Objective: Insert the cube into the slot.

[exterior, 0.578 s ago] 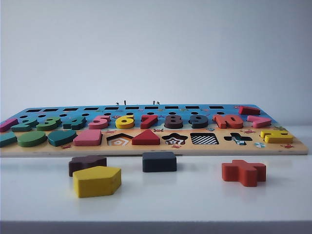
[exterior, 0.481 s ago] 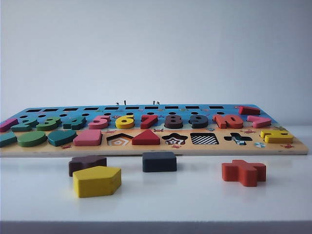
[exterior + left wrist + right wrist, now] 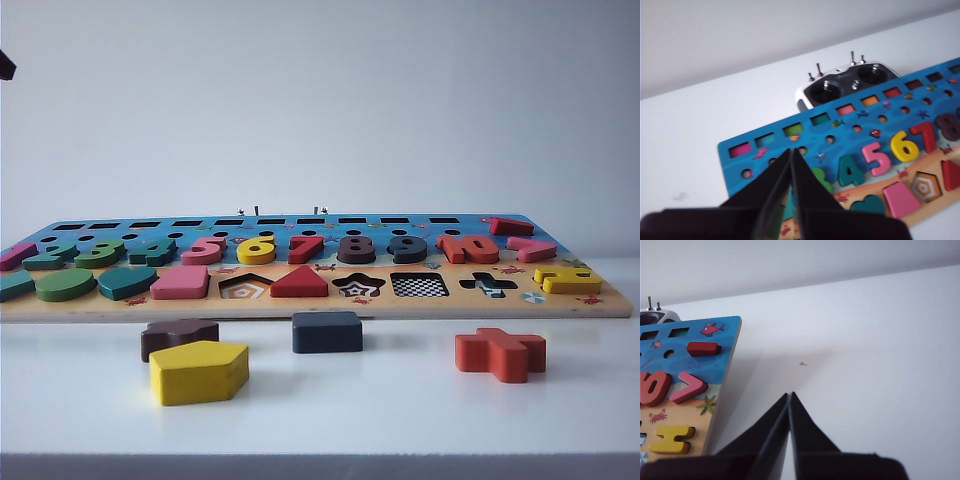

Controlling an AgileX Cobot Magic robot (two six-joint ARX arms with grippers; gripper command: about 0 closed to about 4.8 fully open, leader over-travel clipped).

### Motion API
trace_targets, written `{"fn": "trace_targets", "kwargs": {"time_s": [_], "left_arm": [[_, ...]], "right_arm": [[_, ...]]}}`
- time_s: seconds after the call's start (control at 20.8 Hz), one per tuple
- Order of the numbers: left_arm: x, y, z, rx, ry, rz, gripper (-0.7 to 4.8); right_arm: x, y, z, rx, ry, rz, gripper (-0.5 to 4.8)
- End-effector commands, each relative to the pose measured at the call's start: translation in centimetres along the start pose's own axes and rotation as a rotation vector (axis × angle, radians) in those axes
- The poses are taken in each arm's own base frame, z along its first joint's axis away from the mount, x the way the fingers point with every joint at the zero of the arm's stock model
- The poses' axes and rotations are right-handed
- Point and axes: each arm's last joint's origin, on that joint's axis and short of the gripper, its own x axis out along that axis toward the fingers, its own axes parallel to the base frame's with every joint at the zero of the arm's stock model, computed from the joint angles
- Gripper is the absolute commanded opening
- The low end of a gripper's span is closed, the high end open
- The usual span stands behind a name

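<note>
While both grippers are clenched empty, left gripper (image 3: 791, 155) above the board's (image 3: 560, 303) left end, right gripper (image 3: 789, 397) off its right edge, the cube (image 3: 327, 331) sits centre frame, left of the slot (image 3: 419, 285). Risk: closed jaws shove it away.

The flat, near-black navy square wooden block with rounded corners (image 3: 327, 331) lies flat on the white table (image 3: 400, 410), just in front of the wooden puzzle board's (image 3: 600, 300) near edge. The square cut-out with a black-and-white checkerboard floor (image 3: 419, 285) sits empty in the board's front row, right of the block.
</note>
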Motion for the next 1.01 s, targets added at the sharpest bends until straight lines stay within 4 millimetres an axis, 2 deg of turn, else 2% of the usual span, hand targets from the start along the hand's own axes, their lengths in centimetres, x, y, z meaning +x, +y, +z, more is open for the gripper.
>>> {"fn": "trace_targets", "kwargs": {"time_s": [0.05, 0.29, 0.43, 0.67, 0.77, 0.87, 1.01], "left_arm": [[0.2, -0.6, 0.7, 0.014, 0.035, -0.069, 0.17], [0.6, -2.1, 1.7, 0.044, 0.134, -0.212, 0.17], [0.5, -2.8, 1.9, 0.052, 0.215, -0.304, 0.17], [0.4, -4.0, 2.9, 0.052, 0.282, -0.452, 0.17], [0.4, -4.5, 3.7, 0.039, 0.298, -0.508, 0.17], [0.5, -4.8, 4.2, 0.024, 0.314, -0.534, 0.17], [0.8, -5.2, 5.1, 0.003, 0.371, -0.594, 0.17]], "right_arm": [[0.0, 0.0, 0.0, 0.039, -0.011, 0.015, -0.03], [-0.1, 0.5, 0.3, 0.159, 0.01, 0.158, -0.03], [-0.6, 1.1, 1.5, 0.198, 0.006, 0.277, 0.0], [-2.8, 2.2, 6.2, 0.133, -0.048, 0.371, 0.01], [-3.8, 2.8, 8.8, 0.064, -0.002, 0.396, 0.02], [-4.0, 3.1, 10.3, 0.035, 0.063, 0.411, 0.07], [-3.2, 3.6, 13.6, 0.001, 0.217, 0.467, 0.24]]}}
